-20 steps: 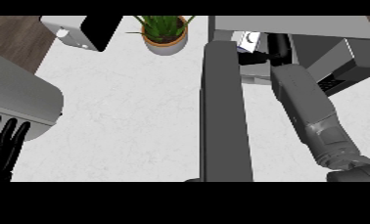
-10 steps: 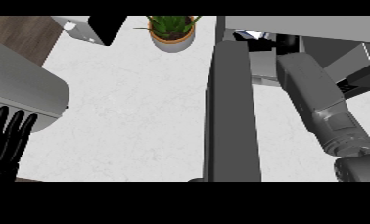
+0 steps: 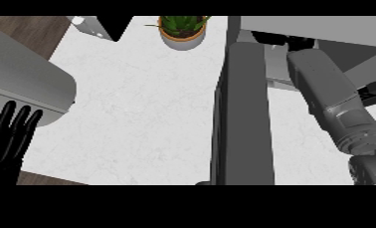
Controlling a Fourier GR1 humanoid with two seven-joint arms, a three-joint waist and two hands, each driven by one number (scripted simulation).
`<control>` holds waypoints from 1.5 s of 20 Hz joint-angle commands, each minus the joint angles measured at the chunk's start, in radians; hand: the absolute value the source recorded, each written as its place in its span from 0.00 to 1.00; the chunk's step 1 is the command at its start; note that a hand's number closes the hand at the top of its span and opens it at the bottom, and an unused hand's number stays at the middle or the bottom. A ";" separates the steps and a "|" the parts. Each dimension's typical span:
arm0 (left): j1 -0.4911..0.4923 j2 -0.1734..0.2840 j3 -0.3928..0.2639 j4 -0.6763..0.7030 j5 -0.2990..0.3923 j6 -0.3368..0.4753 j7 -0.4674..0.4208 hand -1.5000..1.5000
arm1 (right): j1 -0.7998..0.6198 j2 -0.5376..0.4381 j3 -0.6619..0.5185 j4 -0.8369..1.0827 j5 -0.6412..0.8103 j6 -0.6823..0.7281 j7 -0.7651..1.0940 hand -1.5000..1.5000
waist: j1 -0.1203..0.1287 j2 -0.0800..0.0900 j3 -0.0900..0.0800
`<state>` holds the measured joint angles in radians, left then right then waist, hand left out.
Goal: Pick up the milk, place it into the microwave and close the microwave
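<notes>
Right forearm reaches up into the open microwave, its hand lost in the dark opening, so I can't tell its grip, and the milk can't be seen. The microwave door stands edge-on over the white counter. Left hand rests open at the left edge, fingers up. A potted plant sits at the back.

A white, grey-veined marble counter top is seen. A green leafy plant in a light grey round pot with an orange rim is shown beside a dark grey microwave door.
</notes>
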<state>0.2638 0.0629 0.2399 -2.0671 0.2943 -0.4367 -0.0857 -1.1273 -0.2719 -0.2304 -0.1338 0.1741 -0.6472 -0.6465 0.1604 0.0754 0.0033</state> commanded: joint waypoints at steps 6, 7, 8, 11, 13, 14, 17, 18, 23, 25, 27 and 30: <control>-0.035 0.004 -0.030 0.022 -0.054 0.006 0.007 0.00 | -0.020 0.009 0.041 0.050 0.059 -0.141 0.022 0.00 | 0.016 0.009 0.001; -0.059 0.001 -0.044 0.017 -0.055 0.011 0.015 0.00 | -0.018 -0.017 0.092 0.113 0.117 -0.225 0.090 0.00 | 0.021 0.022 -0.004; -0.049 -0.007 -0.043 0.017 -0.065 0.020 0.014 0.00 | -0.033 0.013 0.022 0.069 0.037 -0.062 0.069 0.00 | 0.019 0.013 0.004; -0.063 -0.020 -0.069 0.021 -0.076 0.020 0.013 0.00 | -0.046 0.040 0.002 0.061 0.014 0.028 0.066 0.00 | 0.021 0.015 0.005; -0.076 -0.009 -0.067 0.025 -0.074 0.016 0.018 0.00 | -0.035 0.040 -0.006 0.063 0.005 0.076 0.058 0.00 | 0.015 0.015 0.005; -0.046 -0.014 -0.079 0.031 -0.083 0.005 0.016 0.00 | -0.053 0.049 -0.013 0.056 -0.002 0.095 0.063 0.00 | 0.017 0.004 0.004; -0.075 -0.025 -0.089 0.037 -0.099 0.021 0.010 0.00 | -0.045 0.033 -0.028 0.049 -0.017 0.130 0.047 0.00 | 0.008 0.009 0.004; -0.069 -0.027 -0.088 0.043 -0.103 0.023 0.010 0.00 | -0.038 0.033 -0.043 0.048 -0.032 0.139 0.049 0.00 | 0.003 0.006 0.004; -0.073 -0.019 -0.091 0.034 -0.118 0.018 0.004 0.00 | -0.013 0.039 -0.033 0.058 -0.018 0.125 0.033 0.00 | 0.004 -0.001 0.002; -0.086 -0.032 -0.123 0.006 -0.140 0.034 0.026 0.00 | -0.004 0.036 -0.037 0.062 -0.021 0.124 0.035 0.00 | -0.003 -0.003 0.004; -0.070 -0.045 -0.127 0.024 -0.144 0.035 0.015 0.00 | 0.023 0.022 -0.045 0.053 -0.027 0.138 0.002 0.00 | -0.006 0.000 0.004; -0.058 -0.056 -0.138 0.020 -0.166 0.046 0.012 0.00 | 0.037 -0.019 -0.049 0.051 -0.030 0.184 -0.009 0.00 | -0.017 -0.007 0.004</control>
<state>0.1978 0.0213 0.1185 -2.0393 0.1486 -0.4030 -0.0755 -1.1084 -0.2532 -0.2716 -0.0787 0.1500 -0.5015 -0.6395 0.1532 0.0730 0.0067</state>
